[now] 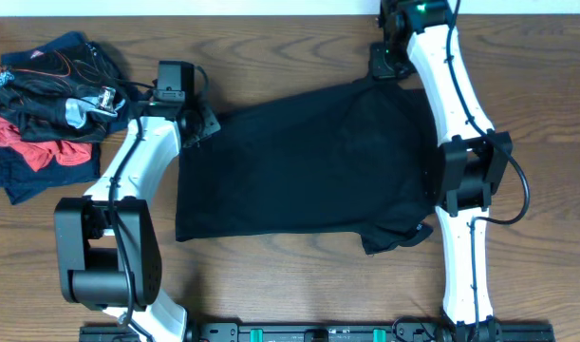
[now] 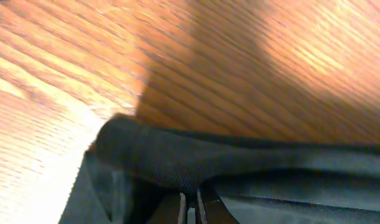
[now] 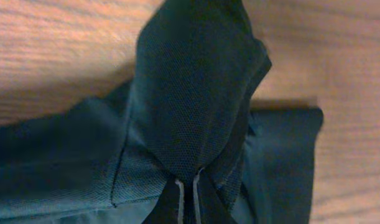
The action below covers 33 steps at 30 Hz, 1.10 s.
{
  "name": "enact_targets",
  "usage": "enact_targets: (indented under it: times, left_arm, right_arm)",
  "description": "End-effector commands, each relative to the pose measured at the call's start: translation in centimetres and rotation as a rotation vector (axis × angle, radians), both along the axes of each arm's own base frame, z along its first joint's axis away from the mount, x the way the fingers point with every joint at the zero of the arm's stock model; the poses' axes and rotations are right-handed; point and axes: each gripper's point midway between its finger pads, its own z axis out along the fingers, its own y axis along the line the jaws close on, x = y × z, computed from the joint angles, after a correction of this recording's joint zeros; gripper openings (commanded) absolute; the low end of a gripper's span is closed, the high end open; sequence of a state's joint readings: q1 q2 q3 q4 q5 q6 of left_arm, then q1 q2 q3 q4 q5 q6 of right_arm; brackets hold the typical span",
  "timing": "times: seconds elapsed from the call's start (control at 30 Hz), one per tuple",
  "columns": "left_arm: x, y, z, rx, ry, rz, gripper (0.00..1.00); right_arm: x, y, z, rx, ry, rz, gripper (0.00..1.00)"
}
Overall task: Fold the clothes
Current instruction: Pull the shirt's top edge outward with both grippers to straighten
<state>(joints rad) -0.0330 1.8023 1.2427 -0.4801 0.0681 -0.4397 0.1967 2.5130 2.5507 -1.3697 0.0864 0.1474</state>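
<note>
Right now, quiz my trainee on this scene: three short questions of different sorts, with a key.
1. True or false: the black T-shirt is lifted wholly clear of the table.
2. Fill the gap: the left hand and the right hand are each ____ on the T-shirt's fabric.
3. Pick one: the pile of other clothes lies A) on the left hand's side, B) on the right hand's side, C) on top of the T-shirt.

Key: 1 false, it lies spread on the table; 2 shut; 3 A.
</note>
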Motion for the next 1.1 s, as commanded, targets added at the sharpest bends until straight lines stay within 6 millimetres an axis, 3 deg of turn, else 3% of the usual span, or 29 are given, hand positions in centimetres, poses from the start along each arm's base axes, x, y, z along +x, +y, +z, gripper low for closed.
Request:
enact_targets:
  times: [0.0,0.2,0.43,0.57,0.93,1.07]
  left_arm:
    - [0.9,2.9,1.8,0.042,-0.048,0.054,0.06]
    - [0.8,6.3,1.9,0.041,-0.050,0.133,0.06]
    - [0.7,6.7,1.9,0.010,-0.047,0.140,0.06]
    - [0.7,6.4,1.9,0.007,-0.046,0.133,0.06]
    - [0.6,6.4,1.8,0.007,-0.040,0.133,0.06]
    - [1.1,6.5,2.1,0.011,-0.064,0.132,0.06]
  right_arm:
    - [0.1,-1.4,0.7,-0.044,-0.011,-0.019,0.01]
    - [-0.8,-2.1,1.6,-0.076,0.003,-0.045,0.01]
    - [-0.3,-2.8,7.6,-0.099,-0.149,-0.058,0.01]
    - [-0.7,-4.7,10.4,-0.152,-0.200,-0.090,0.01]
    - [-3.6,-8.1,11.2,-0.304,-0.116,-0.122,0.01]
    - [-4.4,-8.2,11.0,-0.309,-0.082,-0.118,0.01]
